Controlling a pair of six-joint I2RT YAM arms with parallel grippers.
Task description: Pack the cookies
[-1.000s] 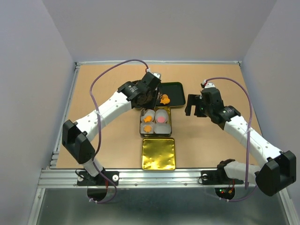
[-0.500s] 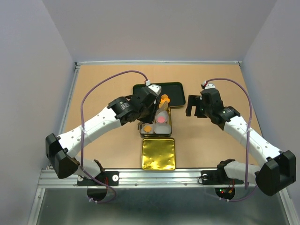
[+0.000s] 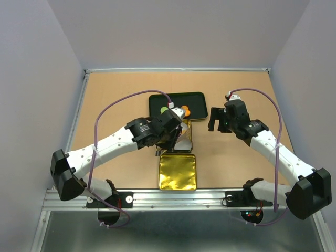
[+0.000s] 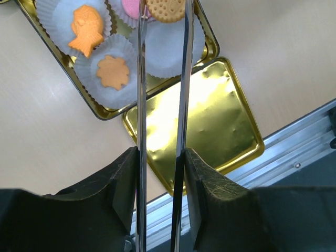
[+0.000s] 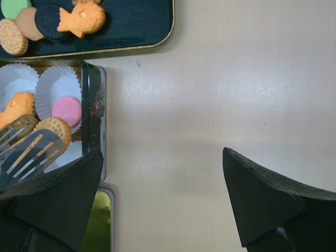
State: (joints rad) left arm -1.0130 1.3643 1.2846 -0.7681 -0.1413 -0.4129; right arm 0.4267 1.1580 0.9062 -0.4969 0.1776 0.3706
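While the right gripper (image 5: 157,207) hangs with its jaws spread wide and empty over the bare tan table (image 5: 220,94), the left gripper (image 4: 160,157) is clamped on a pair of thin metal tongs (image 4: 140,105). The tong tips pinch a round tan dotted biscuit (image 4: 165,9) over the rectangular gold tin (image 5: 93,121), just beside a pink round cookie (image 5: 67,111); whether the biscuit touches the white paper cup (image 4: 160,50) beneath cannot be told. An orange fish-shaped cookie (image 4: 86,29) and an orange leaf-shaped cookie (image 4: 112,72) each lie in their own cup in the tin. The flat gold lid (image 4: 210,121) lies beside the tin. Beyond the tin, a dark rectangular tray (image 5: 131,21) holds a green round cookie (image 5: 11,7), a dark round cookie (image 5: 48,23) and a second orange fish (image 5: 81,18).
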